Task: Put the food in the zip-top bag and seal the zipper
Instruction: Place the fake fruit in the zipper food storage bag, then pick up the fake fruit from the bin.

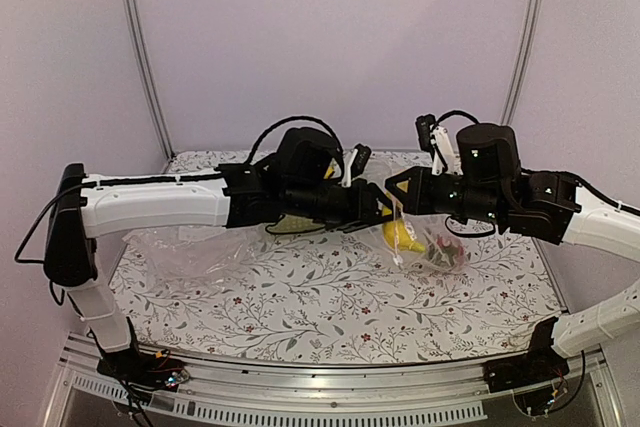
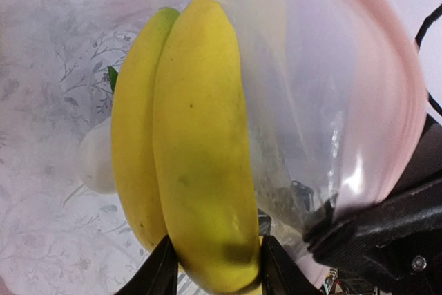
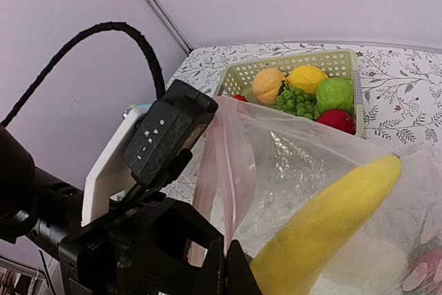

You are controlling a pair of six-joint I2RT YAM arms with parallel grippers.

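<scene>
The left wrist view alone shows the left jaws grasping: two black fingers (image 2: 160,273) press either side of the lower end of the nearer of two glossy yellow toy bananas (image 2: 200,157), which stand straight out ahead of them. Clear film of the large crinkly zip-top bag (image 2: 345,101) curves to the right of the jaws, its pink zipper strip (image 2: 407,88) arcing overhead. A white oblong piece (image 2: 97,160) sits beyond the bananas, left of the jaws, blurred.

The right wrist view shows what the others do not. The right jaws are clenched on the bag's pink strip (image 3: 214,191), holding the mouth up. Just right of them a banana (image 3: 324,226) lies inside the bag (image 3: 276,150). Far ahead stands a pale green slotted plastic basket (image 3: 297,63) with an orange peach (image 3: 268,84), a lemon (image 3: 307,77), a green fruit (image 3: 335,94), green grapes (image 3: 293,101) and a red apple (image 3: 338,121).

From above, the left arm (image 1: 150,202) and right arm (image 1: 600,222) meet over the floral desk (image 1: 300,297). The bag (image 1: 445,252) hangs below both jaws with the bananas (image 1: 400,237) in it. Here the arms cover both jaws, and the left arm hides most of the basket. The zipper's slider cannot be made out in any view, and the items low in the bag are too blurred to name.
</scene>
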